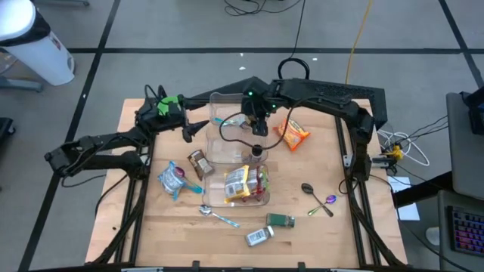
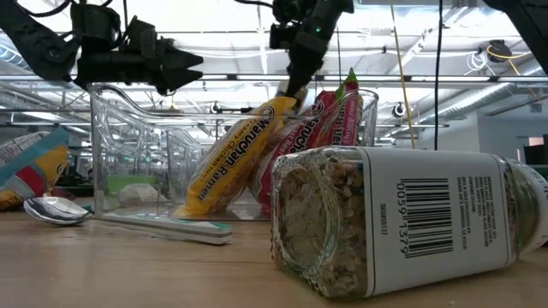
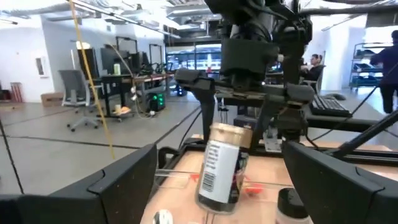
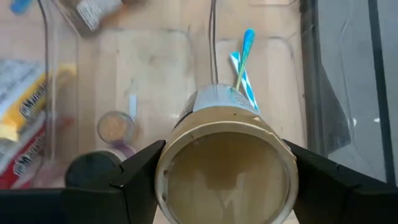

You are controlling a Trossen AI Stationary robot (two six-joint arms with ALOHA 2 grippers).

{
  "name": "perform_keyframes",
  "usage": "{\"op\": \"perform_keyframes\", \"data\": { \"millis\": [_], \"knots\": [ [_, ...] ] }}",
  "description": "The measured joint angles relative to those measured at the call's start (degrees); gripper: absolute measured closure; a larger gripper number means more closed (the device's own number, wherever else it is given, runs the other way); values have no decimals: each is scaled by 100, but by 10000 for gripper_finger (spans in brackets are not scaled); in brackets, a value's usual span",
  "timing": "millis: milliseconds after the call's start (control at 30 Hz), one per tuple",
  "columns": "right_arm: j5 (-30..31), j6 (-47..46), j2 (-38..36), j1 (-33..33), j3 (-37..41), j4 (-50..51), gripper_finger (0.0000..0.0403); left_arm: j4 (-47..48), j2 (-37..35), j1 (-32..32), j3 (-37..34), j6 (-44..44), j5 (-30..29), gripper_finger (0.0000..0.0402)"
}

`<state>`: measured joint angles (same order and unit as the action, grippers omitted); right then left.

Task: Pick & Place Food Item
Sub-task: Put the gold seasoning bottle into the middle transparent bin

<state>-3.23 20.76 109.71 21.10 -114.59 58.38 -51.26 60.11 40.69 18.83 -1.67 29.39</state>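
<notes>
Right fingers (image 4: 298,165) clamping gold-lidded jar (image 4: 224,168), left fingers (image 3: 127,177) apparently spread empty

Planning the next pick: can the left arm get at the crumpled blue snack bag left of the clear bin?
Probably yes. The left tool hangs open and empty nearby. The crumpled blue snack bag lies uncovered outside the clear plastic bin. The right tool, holding a gold-lidded jar, is elsewhere.
</notes>
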Motion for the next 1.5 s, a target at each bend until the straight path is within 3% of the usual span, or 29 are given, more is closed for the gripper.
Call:
{"op": "perform_keyframes", "data": {
  "millis": [367, 533, 1167, 1500],
  "knots": [
    [25, 292, -15, -185, -2, 347, 136, 71, -4, 644, 0, 26, 126, 43],
    [471, 807, -11, -388, -1, 404, 136, 131, -4, 756, 0, 37, 126, 43],
    [603, 2261, 378, -430, 0, 823, 136, 176, -4, 859, 0, 36, 317, 43],
    [612, 2462, 382, -430, 0, 967, 136, 224, -4, 859, 0, 28, 315, 43]
  ]
}}
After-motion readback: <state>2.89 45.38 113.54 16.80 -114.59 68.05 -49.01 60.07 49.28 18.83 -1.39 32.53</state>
